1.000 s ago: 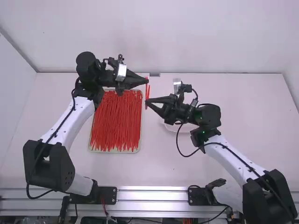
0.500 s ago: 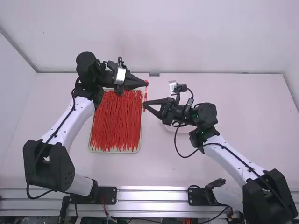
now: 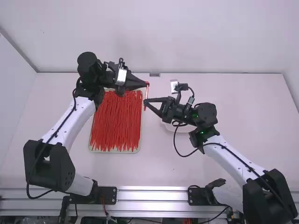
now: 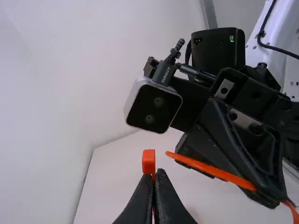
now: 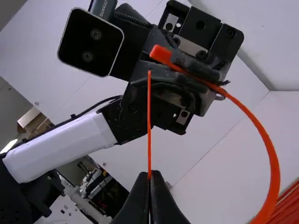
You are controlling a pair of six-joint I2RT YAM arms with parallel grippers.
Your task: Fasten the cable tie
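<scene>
Left gripper [image 3: 145, 84]: it is clamping the cable tie [image 4: 210, 170] just under its square head [image 4: 148, 161], fingers closed tight, in the air just past the far right corner of the tray [image 3: 115, 151].
Right gripper [image 3: 145, 101]: it is pinching the thin tail [image 5: 149, 121] with its fingers closed, hanging off the tray's right edge, a little nearer than the left gripper.
Where the tie is: it is being held off the table [image 3: 243, 102] between the two grippers, apart from the spare ties [image 3: 117, 119] lying in the tray.
Which way it is pointing: the strap is bowing down in a wide loop towards the tray, so there is no single straight axis. The head is sitting at the far end. The free stretch of tail is aiming back along the tray's right edge towards the head, its tip close to the left fingers but not yet in the slot (as far as I can judge).
Risk – missing the slot: the tail tip seems to be sitting slightly to one side of the head, so pushing on from here may be driving it into the left fingers rather than through the opening.
Risk – buckling: the tail is being held well back from its tip, so it may bend sideways under a push.
Risk – slipping: the bowed strap is springing against both grips, and a loose pinch could let the head twist – spoiling the line-up.
</scene>
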